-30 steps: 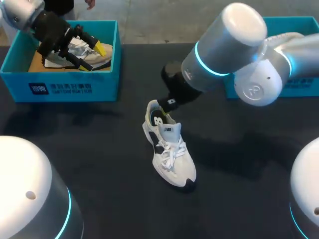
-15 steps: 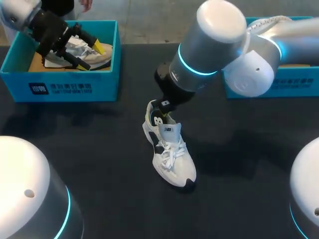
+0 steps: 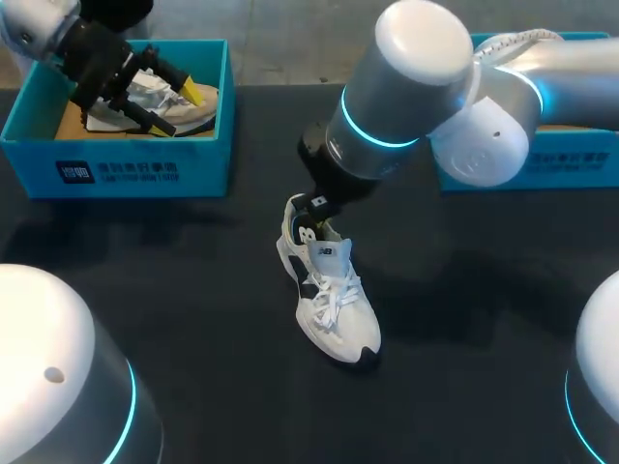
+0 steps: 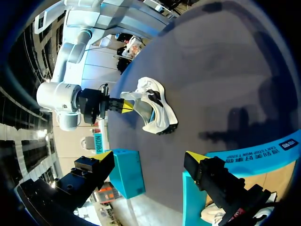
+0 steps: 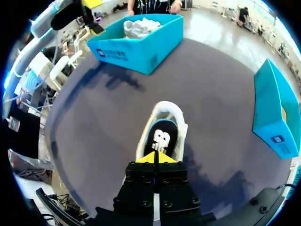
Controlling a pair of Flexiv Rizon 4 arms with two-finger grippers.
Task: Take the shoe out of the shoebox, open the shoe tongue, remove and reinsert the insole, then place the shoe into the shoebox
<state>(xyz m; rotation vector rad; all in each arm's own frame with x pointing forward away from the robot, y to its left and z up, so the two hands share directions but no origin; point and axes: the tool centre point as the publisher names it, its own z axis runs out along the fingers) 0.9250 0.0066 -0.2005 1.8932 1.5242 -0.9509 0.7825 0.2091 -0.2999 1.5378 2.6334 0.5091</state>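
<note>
- Head view: the shoe (image 3: 353, 333) stands on its sole on the table (image 3: 193, 290), not in a box. The right gripper (image 5: 154, 157) sits at the shoe's heel opening, with its tips pressed together over the heel end of the insole (image 5: 162, 139). I cannot tell whether they pinch its edge.
- If they hold nothing, a pull probably comes away without the insole.
- If they do hold it, nothing pins the shoe, so the whole shoe may lift or tip over with it.
- The laces (image 3: 334, 295) look done up, so the insole could jam beneath them.
- The left gripper (image 3: 179, 111), fingers spread and holding nothing, hangs over the box (image 3: 135, 169) well to the shoe's left, likely too far away to steady it.
</note>
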